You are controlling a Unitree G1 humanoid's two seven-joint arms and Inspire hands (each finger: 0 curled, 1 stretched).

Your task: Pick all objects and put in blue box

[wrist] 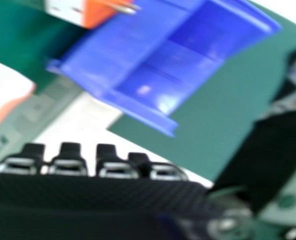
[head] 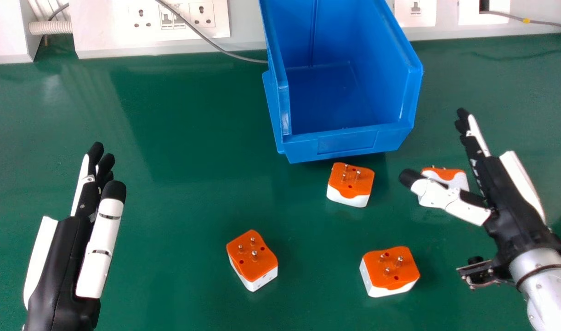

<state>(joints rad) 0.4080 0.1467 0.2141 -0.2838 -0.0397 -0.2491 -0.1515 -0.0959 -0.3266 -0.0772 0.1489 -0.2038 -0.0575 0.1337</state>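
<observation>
In the head view, the blue open-front storage box (head: 349, 142) stands at the upper middle of the frame, slightly right of centre, on the green tabletop (head: 170, 207). Four orange-and-white plug adapters lie outside it with their metal pins up: one (head: 350, 184) just below the box's front wall, one (head: 252, 259) at the lower middle, one (head: 389, 271) at the lower right of centre, and one (head: 457, 180) at the right, partly covered by the right hand's thumb. The right hand (head: 505, 193) is at the right, released, with fingers straight and thumb spread; whether the thumb touches that adapter cannot be told. The left hand (head: 66, 257) is at the lower left, its fingers extended and holding nothing. Wall sockets (head: 202, 14) and a grey cable (head: 234, 55) are at the upper left.

In the right hand view, the right hand's fingers are unbent and hold nothing. Beyond them show the box and parts of two adapters, one of which overlaps the box's outline.
</observation>
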